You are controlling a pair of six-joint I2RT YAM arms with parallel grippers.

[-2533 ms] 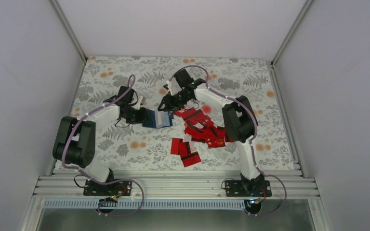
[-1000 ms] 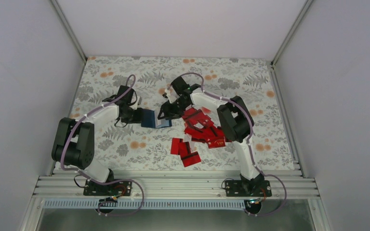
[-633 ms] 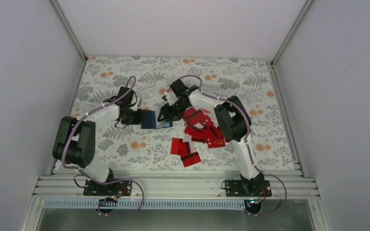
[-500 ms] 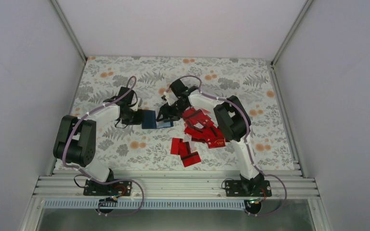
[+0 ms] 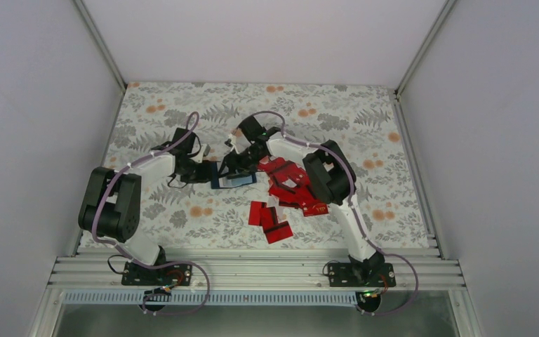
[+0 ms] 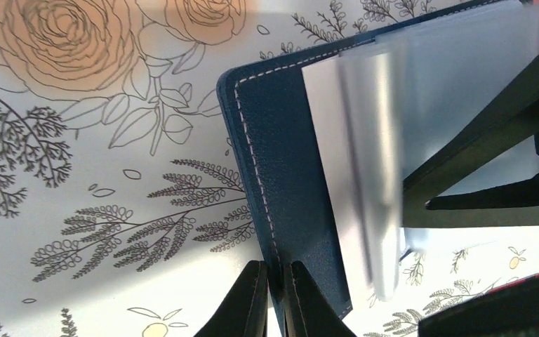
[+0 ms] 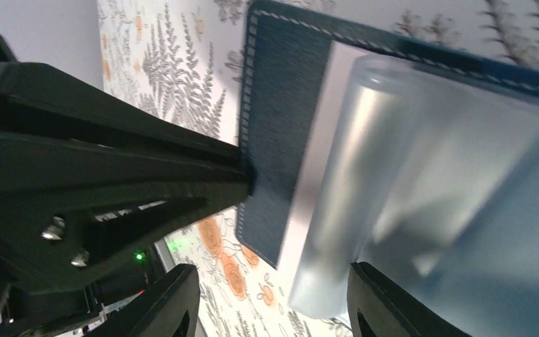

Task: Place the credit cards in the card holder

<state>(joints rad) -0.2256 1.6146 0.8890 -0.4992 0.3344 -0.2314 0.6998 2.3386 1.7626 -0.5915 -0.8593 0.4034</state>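
While the left gripper (image 6: 275,272) is pinched tight on the stitched edge of the navy card holder (image 6: 281,175), the right gripper (image 7: 270,281) stands half parted over the holder's clear sleeves (image 7: 428,175), clamping nothing visible. Red credit cards (image 5: 291,191) lie heaped to the right of the right gripper.

The card holder (image 6: 288,182) pinched between my black left fingers (image 6: 249,309) is navy blue with a line of pale stitching. Its sleeves (image 6: 421,105) are frosted grey-white. Past my right fingers (image 7: 172,309), also black, the tablecloth (image 7: 182,70) is white with grey ferns and orange roses. The credit cards (image 5: 291,189) are red, some dark-striped.
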